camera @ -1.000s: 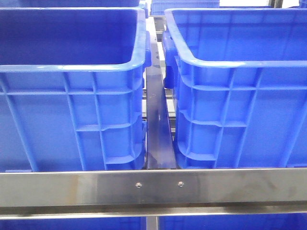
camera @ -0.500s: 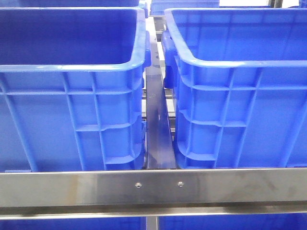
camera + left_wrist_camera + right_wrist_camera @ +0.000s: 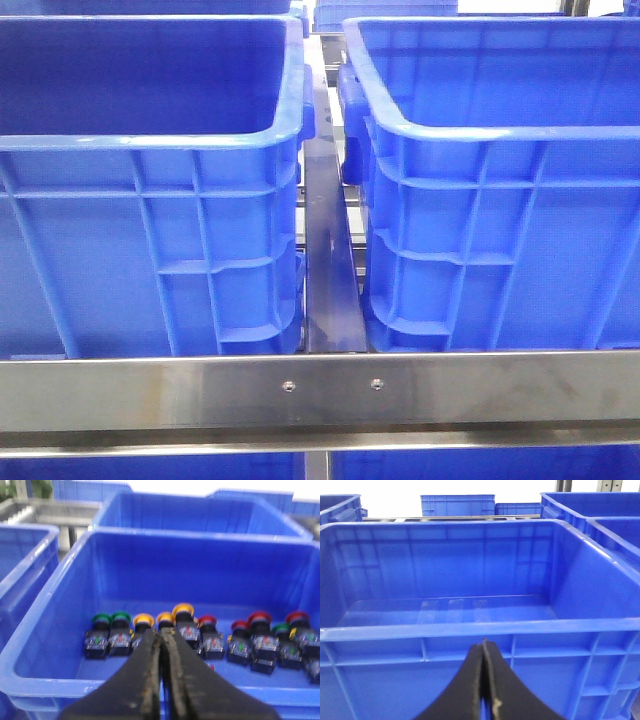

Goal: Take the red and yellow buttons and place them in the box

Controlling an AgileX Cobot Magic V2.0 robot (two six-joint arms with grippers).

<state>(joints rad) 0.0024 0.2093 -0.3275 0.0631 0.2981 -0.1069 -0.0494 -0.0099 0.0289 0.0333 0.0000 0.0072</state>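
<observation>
Between views nothing has shifted, so your pick has not begun. Your left gripper (image 3: 161,635), jaws pressed together and empty, hangs above the yellow button (image 3: 144,620) and red button (image 3: 207,622) just beyond its tips. Your right gripper (image 3: 484,647), likewise closed, faces the empty box (image 3: 470,627).

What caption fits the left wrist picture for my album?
Shut left gripper hovers over a blue crate holding red, yellow and green buttons.
</observation>
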